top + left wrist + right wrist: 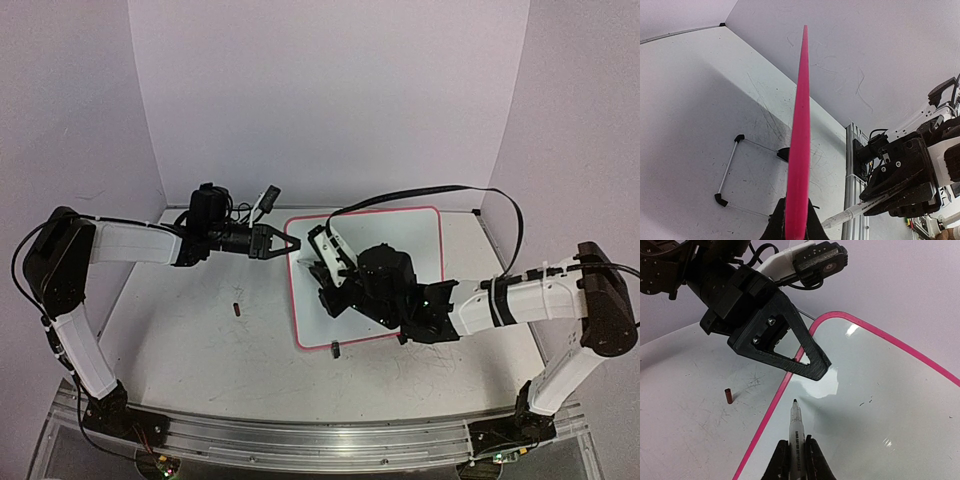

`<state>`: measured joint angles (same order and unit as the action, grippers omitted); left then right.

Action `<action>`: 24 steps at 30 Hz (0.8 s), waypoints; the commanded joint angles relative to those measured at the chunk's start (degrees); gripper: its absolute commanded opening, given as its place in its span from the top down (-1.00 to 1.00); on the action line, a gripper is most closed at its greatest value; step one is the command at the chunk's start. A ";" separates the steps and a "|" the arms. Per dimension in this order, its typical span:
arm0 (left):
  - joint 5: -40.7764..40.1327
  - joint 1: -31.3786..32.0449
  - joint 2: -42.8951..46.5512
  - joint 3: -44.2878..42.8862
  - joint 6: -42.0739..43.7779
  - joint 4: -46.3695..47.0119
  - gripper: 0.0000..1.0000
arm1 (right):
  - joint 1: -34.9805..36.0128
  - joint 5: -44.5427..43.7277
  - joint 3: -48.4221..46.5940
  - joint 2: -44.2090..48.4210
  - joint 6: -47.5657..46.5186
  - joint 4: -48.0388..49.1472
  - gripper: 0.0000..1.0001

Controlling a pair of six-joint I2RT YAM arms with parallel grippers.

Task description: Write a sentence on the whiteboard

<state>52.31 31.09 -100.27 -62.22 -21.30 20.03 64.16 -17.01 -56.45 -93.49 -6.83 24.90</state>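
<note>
1. Top view: the left gripper [290,243] has its jaws clamped on the left rim of the whiteboard [400,230]. The right gripper [320,275] hangs over the board's left part.
2. Left wrist view: the whiteboard [801,125] is seen edge-on, its pink rim pinched between the jaws.
3. Right wrist view: the right gripper [796,460] has its jaws closed on a marker [796,432], whose tip is just beside the left gripper [810,365]. A brown cap [728,395] lies on the tabletop [685,430].

left tool [283,243] and right tool [795,462] both closed tight, raised, pointed inward, tips near each other

The whiteboard [400,235] is white, rimmed pink; the marker [796,432] is white, black-tipped; the small tube [728,395] left of the whiteboard is reddish-brown.
</note>
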 commanded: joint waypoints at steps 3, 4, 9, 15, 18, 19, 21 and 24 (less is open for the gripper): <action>-1.31 -0.40 0.70 0.07 0.17 -0.34 1.00 | 0.03 -1.07 -1.31 -0.98 0.06 2.32 1.00; -1.28 -0.42 0.73 0.08 0.15 -0.34 1.00 | 0.01 -0.71 -1.38 -1.00 0.06 2.33 1.00; -1.21 -0.42 0.67 -0.06 0.06 -0.34 1.00 | 0.02 -0.01 -1.54 -1.23 0.12 2.33 1.00; -1.17 -0.42 0.60 -0.11 -0.06 -0.34 1.00 | 0.05 0.96 -1.77 -1.77 0.06 2.32 1.00; -1.17 -0.41 0.60 -0.16 -0.14 -0.34 1.00 | 0.03 0.95 -2.02 -2.09 0.06 2.32 1.00; -1.15 -0.40 0.60 -0.16 -0.15 -0.34 1.00 | 0.02 0.80 -2.07 -2.19 0.09 2.32 1.00; -1.09 -0.42 0.61 -0.11 -0.15 -0.34 1.00 | 0.05 0.37 -2.16 -2.29 0.15 2.32 1.00; -1.07 -0.42 0.69 -0.14 -0.15 -0.34 1.00 | 0.04 -0.25 -2.18 -2.31 0.20 2.30 1.00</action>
<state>52.36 31.09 -100.27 -62.22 -21.28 20.03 64.16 -16.44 -56.50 -94.85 -6.83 25.28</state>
